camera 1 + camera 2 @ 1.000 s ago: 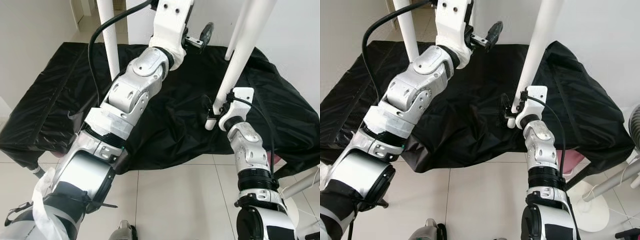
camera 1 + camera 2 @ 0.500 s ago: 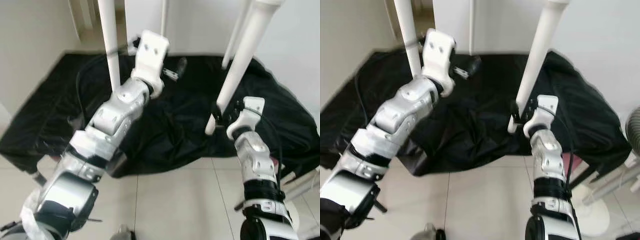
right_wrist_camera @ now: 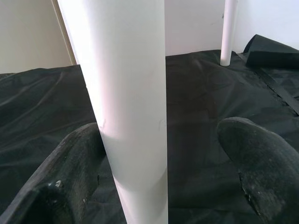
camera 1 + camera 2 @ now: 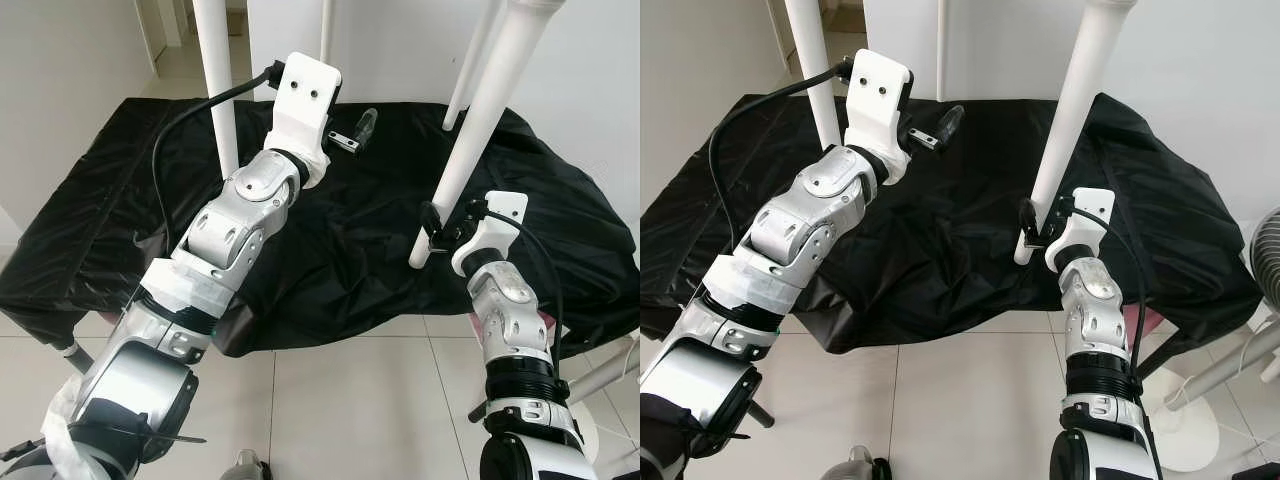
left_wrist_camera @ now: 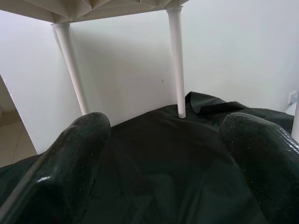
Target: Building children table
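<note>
We see a white leg (image 4: 470, 150) between our right claw's (image 3: 161, 186) wide-open fingers, touching one; our left claw (image 5: 163, 154) gapes empty over black sheet (image 4: 350, 230).

Left arm stretches far forward, left gripper (image 4: 362, 131) jaws apart (empty); right gripper (image 4: 432, 228) raised, jaws spread.

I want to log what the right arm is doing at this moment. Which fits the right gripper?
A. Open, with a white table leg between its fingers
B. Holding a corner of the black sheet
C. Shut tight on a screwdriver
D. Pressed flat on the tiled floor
A: the right gripper has its black fingers spread, with the white table leg between them above the black sheet.
</note>
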Available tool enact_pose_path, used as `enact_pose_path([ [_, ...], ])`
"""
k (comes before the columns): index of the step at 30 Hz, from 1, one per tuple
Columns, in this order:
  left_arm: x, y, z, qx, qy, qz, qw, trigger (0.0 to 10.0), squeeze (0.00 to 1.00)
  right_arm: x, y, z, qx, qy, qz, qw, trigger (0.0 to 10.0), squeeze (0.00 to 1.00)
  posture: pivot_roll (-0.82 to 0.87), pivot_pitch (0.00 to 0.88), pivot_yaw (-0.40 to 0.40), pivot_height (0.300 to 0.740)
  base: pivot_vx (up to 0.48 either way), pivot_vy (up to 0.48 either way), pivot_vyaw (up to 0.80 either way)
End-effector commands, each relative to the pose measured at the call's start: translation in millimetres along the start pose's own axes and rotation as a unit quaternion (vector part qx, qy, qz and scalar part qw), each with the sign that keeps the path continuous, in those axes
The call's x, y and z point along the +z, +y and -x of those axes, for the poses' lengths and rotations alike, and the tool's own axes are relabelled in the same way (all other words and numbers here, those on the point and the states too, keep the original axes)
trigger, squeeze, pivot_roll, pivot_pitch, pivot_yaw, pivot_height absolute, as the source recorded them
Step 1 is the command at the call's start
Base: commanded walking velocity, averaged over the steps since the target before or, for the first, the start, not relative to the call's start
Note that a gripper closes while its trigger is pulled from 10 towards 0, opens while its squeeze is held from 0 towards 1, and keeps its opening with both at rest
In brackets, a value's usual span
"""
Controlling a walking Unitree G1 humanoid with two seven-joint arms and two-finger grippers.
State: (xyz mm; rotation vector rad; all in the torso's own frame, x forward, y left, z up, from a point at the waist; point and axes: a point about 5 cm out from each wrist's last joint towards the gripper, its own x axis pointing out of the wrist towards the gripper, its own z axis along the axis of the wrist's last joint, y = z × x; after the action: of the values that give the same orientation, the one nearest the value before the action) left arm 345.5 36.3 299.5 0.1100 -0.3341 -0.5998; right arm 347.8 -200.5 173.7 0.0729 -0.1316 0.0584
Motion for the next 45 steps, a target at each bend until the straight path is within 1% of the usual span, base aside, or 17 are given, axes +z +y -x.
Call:
enact_pose_path([
  [1, 13.5, -6.0, -7.4, -0.007, -0.016, -0.008, 1.0, 10.0, 0.0, 3.5, 3.5, -3.6, 0.009, -0.001, -0.001, 1.0, 10.0, 0.0, 0.05, 0.148, -0.058, 0.74, 0.0, 0.0, 0.0],
  [38, 13.5, -6.0, -7.4, -0.007, -0.016, -0.008, 1.0, 10.0, 0.0, 3.5, 3.5, -3.6, 0.009, -0.001, -0.001, 1.0, 10.0, 0.0, 0.05, 0.148, -0.058, 0.74, 0.0, 0.0, 0.0],
  [39, 4.4, -1.7, -1.6, -0.004, -0.004, -0.009, 1.0, 10.0, 0.0, 1.8, 0.5, -0.3, 0.001, -0.001, -0.003, 1.0, 10.0, 0.0, 0.05, 0.0, 0.0, 0.74, 0.0, 0.0, 0.0],
  [41, 4.4, -1.7, -1.6, -0.004, -0.004, -0.009, 1.0, 10.0, 0.0, 1.8, 0.5, -0.3, 0.001, -0.001, -0.003, 1.0, 10.0, 0.0, 0.05, 0.0, 0.0, 0.74, 0.0, 0.0, 0.0],
  [42, -20.5, 19.6, 18.8, 0.035, 0.022, -0.013, 0.999, 10.0, 0.0, 2.6, 3.5, 6.9, -0.007, -0.029, -0.019, 0.999, 10.0, 0.0, 0.06, 0.0, 0.0, 0.74, 0.0, 0.0, 0.0],
  [43, -20.5, 19.6, 18.8, 0.035, 0.022, -0.013, 0.999, 10.0, 0.0, 2.6, 3.5, 6.9, -0.007, -0.029, -0.019, 0.999, 10.0, 0.0, 0.06, 0.0, 0.0, 0.74, 0.0, 0.0, 0.0],
  [44, -47.1, 41.8, 46.2, 0.079, 0.053, -0.023, 0.995, 10.0, 0.0, 4.6, 7.5, 15.3, -0.016, -0.063, -0.039, 0.997, 10.0, 0.0, 0.06, 0.0, 0.0, 0.74, 0.0, 0.0, 0.0],
  [45, -47.1, 41.8, 46.2, 0.079, 0.053, -0.023, 0.995, 10.0, 0.0, 4.6, 7.5, 15.3, -0.016, -0.063, -0.039, 0.997, 10.0, 0.0, 0.06, 0.0, 0.0, 0.74, 0.0, 0.0, 0.0],
])
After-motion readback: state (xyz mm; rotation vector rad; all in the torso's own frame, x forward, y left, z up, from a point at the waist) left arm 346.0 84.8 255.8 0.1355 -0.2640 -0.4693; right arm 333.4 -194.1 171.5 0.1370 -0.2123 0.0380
